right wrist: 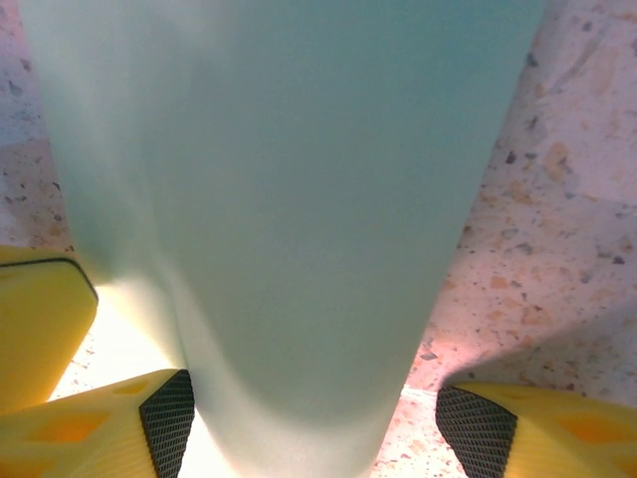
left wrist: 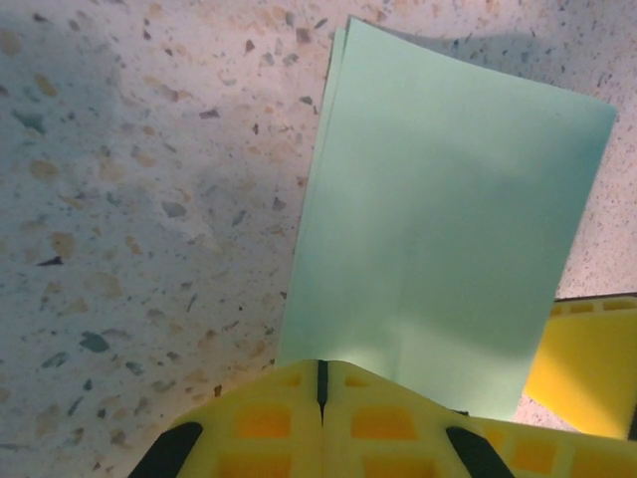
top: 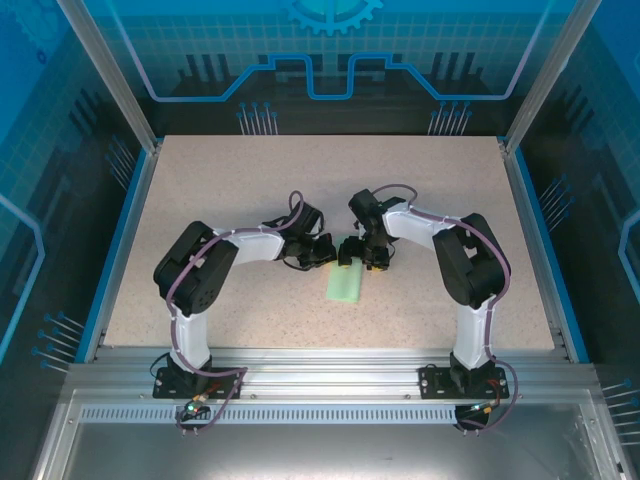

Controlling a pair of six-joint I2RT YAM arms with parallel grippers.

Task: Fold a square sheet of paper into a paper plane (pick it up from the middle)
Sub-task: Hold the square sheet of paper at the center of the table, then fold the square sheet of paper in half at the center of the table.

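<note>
Doubled sheet of paper (top: pixel 347 286) may skew or buckle.
We see it on the tabletop (top: pixel 250 190); at its far end the left claw (left wrist: pixel 320 393) is closed tight over 1 edge, the right claw (right wrist: pixel 311 426) gapes astride it, gripping nothing. We judge a drag or squeeze could crumple it.

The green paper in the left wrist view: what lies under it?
A second layer of the same sheet of paper shows along its left edge, on the speckled table. What lies beneath both layers is covered.
</note>
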